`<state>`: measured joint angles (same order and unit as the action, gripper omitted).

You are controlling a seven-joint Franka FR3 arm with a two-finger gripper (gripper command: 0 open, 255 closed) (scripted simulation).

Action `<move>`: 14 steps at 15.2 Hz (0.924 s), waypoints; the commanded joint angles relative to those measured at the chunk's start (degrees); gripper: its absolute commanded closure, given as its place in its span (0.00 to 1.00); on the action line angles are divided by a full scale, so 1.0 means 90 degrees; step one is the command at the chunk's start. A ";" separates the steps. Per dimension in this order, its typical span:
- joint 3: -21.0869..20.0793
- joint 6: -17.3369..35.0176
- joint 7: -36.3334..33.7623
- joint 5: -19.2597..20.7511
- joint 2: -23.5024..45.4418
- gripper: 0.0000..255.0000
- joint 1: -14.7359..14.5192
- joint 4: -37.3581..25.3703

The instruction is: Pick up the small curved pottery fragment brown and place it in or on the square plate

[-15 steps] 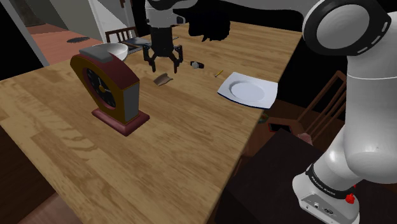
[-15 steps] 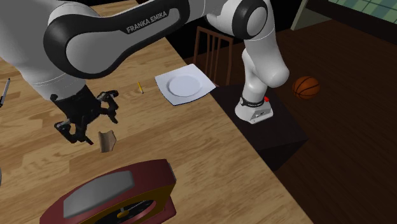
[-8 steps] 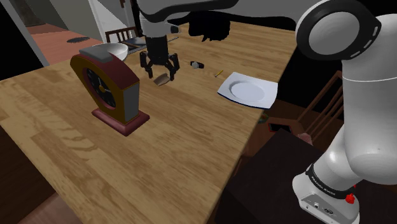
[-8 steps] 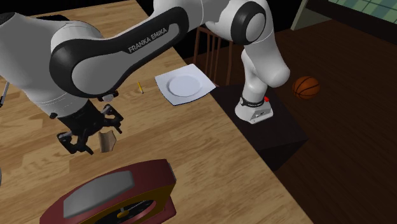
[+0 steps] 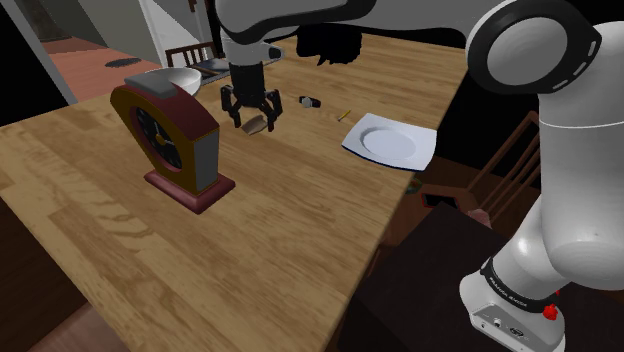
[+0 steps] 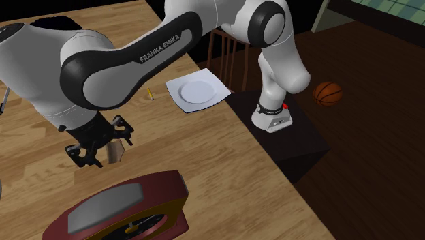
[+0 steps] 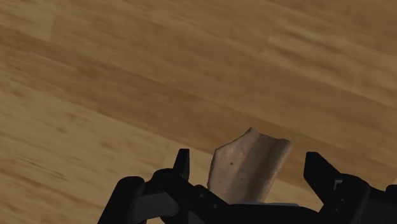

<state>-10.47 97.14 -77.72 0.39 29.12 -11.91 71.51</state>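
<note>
Clearance shows on either side of the small curved brown pottery fragment (image 7: 249, 164), which sits on the light wooden counter (image 5: 300, 225) between the two fingers of the all-black hand (image 7: 250, 167). The fingers stand apart and, in the wrist view, neither one touches the shard. In the shoulder view the hand (image 5: 250, 120) points down at the counter with the fragment (image 5: 258, 125) at its tips, just beside the large arched clock with a dark red frame and grey side (image 5: 172, 140). The square white plate (image 5: 425, 158) lies flat near the counter's edge, well apart from the fragment toward that view's right, with a small yellow stick (image 5: 344, 114) between them. In the second exterior view the hand (image 6: 102, 146) straddles the fragment (image 6: 114, 151) just above the clock (image 6: 122, 211), and the plate (image 6: 178, 87) sits toward the upper right. An orange basketball (image 6: 328, 93) rests on the dark floor beyond the arm's stand (image 6: 300, 146).
</note>
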 commanded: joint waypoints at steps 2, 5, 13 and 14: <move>0.0000 0.0000 0.0000 0.0000 0.0000 1.00 0.0000 0.0000; 0.0000 -0.0001 -0.0001 0.0000 0.0002 1.00 -0.0001 -0.0004; -0.0002 -0.0177 -0.0009 0.0002 0.0011 1.00 -0.0009 -0.0189; -0.0003 -0.0269 -0.0014 0.0004 0.0024 1.00 -0.0015 -0.0294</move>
<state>-10.49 95.53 -77.83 0.40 29.15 -12.00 69.85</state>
